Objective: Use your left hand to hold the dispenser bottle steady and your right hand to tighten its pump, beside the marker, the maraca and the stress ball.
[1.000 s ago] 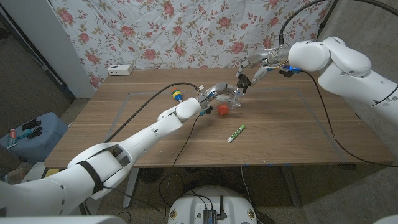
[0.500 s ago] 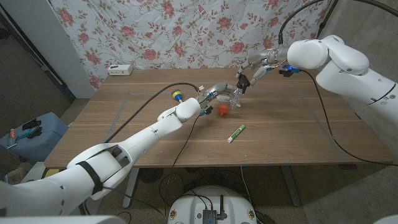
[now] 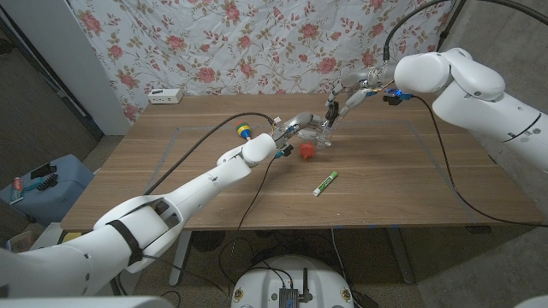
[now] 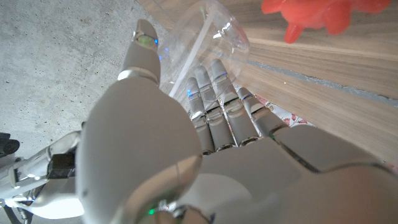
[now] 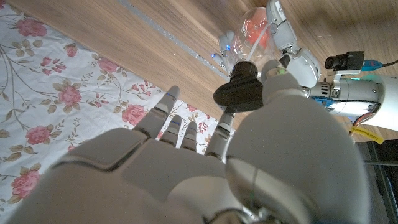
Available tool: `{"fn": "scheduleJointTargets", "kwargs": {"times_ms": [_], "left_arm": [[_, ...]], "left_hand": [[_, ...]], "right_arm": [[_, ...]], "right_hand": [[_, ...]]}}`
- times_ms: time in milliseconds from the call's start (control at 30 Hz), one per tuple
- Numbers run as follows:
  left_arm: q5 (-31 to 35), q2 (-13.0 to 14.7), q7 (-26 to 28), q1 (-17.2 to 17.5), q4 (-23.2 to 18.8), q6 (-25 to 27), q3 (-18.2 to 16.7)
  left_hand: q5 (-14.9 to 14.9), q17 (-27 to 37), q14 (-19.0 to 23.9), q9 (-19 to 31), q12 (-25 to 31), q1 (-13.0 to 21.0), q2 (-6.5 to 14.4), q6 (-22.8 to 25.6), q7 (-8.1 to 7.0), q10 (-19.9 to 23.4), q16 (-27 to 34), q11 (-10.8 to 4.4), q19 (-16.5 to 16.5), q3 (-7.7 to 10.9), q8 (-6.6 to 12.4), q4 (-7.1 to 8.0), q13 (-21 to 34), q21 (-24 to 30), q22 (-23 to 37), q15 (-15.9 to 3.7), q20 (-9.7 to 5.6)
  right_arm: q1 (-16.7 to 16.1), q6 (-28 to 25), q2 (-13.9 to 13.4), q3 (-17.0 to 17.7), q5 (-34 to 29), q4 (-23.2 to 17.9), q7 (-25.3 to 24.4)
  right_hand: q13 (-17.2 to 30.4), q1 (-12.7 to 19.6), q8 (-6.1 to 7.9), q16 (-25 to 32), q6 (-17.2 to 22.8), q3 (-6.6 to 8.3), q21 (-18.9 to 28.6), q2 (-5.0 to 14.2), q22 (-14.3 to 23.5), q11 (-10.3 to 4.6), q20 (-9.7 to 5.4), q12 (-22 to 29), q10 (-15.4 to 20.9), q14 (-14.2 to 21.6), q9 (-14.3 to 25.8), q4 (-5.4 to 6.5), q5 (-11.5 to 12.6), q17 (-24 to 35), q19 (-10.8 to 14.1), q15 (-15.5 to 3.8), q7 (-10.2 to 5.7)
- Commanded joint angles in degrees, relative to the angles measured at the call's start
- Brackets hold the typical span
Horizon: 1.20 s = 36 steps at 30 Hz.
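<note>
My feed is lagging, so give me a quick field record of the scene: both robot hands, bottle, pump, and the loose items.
left robot hand: grips the clear bottle, fingers wrapped round its body
right robot hand: at the black pump, thumb and fingers beside it; firm grip cannot be told
bottle: held above the table, near the middle far side
ball: red, on the table right by the bottle
marker: green and white, lying nearer the robot than the ball
maraca: by the left forearm, far side

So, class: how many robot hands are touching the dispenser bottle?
1 for sure: the left hand holds the clear dispenser bottle by its body; the right hand is at its black pump, still partly open.
</note>
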Motion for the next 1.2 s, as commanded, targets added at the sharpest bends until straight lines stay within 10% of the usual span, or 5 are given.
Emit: {"fn": "scheduleJointTargets", "kwargs": {"times_ms": [33,1200], "left_arm": [[-0.02,-0.19,-0.31,-0.27,0.46,-0.44,0.11],[-0.30,-1.32,-0.36,-1.17,3.45,-2.07,0.34]], "left_hand": [[0.39,0.25,4.09,0.13,0.19,-0.96,7.07,13.50,-3.38,4.38,0.32,-3.80,0.34,7.91,0.21,7.65,0.27,-0.04,0.10,-7.45,-4.97],[0.38,0.23,3.97,0.15,0.13,-1.02,7.04,13.63,-3.48,4.39,0.26,-3.80,0.37,7.88,0.11,7.71,0.38,-0.02,0.10,-7.44,-4.92]], "right_arm": [[0.14,-3.44,0.17,-0.53,1.06,-1.18,-1.07],[-2.31,-12.54,-0.83,-1.67,-0.50,-5.54,-8.49]], "right_hand": [[0.08,-1.92,0.59,0.65,1.90,-0.68,0.37,0.33,0.21,0.25,0.05,0.72,1.95,1.36,0.01,0.63,-0.51,0.19,1.35,-0.16,0.57],[-0.06,-11.84,2.22,2.22,13.16,-4.61,0.59,1.68,0.23,2.40,0.20,2.24,12.91,9.63,-0.70,3.26,-2.01,0.13,8.53,-1.05,6.99]]}}
